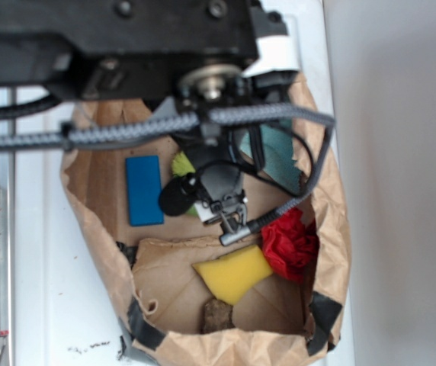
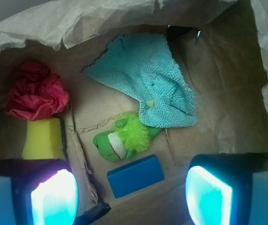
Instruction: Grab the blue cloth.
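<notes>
In the wrist view the black gripper (image 2: 131,194) hangs with its two glowing cyan pads (image 2: 54,197) spread wide apart, holding nothing. Just beyond them lies a small rigid bright-blue rectangular block (image 2: 135,175), and touching its far side a fuzzy lime-green plush toy (image 2: 123,139). Past the toy, its near edge lapping over the plush, lies the rumpled light teal-blue terry cloth (image 2: 150,79) on the floor of the crumpled brown paper bag (image 2: 218,93). Its long axis runs diagonally, from a thin corner at upper left to a bunched fold at lower right.

To the left sit a yellow foam sponge (image 2: 42,138) and a crumpled red paper ball (image 2: 34,91).

The exterior view hides most of the cloth (image 1: 279,156) behind the arm, but shows a brown lump (image 1: 216,314) by the sponge. No writing is legible.
</notes>
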`<state>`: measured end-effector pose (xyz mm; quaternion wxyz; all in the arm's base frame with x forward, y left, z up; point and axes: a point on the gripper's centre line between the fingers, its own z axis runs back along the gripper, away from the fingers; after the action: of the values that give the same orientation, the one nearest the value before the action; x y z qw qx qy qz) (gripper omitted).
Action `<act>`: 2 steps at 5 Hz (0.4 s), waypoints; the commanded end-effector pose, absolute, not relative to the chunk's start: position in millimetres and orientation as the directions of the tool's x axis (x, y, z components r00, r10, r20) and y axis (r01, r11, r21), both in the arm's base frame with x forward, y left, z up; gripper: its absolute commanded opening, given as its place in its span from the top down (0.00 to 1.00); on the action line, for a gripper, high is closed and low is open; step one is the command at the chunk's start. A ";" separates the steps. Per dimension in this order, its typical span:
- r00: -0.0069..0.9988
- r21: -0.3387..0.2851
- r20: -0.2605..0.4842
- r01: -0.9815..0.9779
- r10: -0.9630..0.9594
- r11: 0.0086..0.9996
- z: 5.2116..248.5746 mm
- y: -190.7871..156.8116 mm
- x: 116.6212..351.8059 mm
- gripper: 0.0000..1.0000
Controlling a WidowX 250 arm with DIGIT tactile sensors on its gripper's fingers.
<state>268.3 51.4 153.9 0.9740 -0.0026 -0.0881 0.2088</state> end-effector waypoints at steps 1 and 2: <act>0.877 -0.044 0.209 -0.434 0.433 0.900 165.6 63.3 267.0 0.00; 0.885 -0.045 0.260 -0.388 0.386 0.921 141.9 70.2 274.8 0.00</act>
<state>273.9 55.0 130.1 0.9771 -0.0031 -0.1096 0.1822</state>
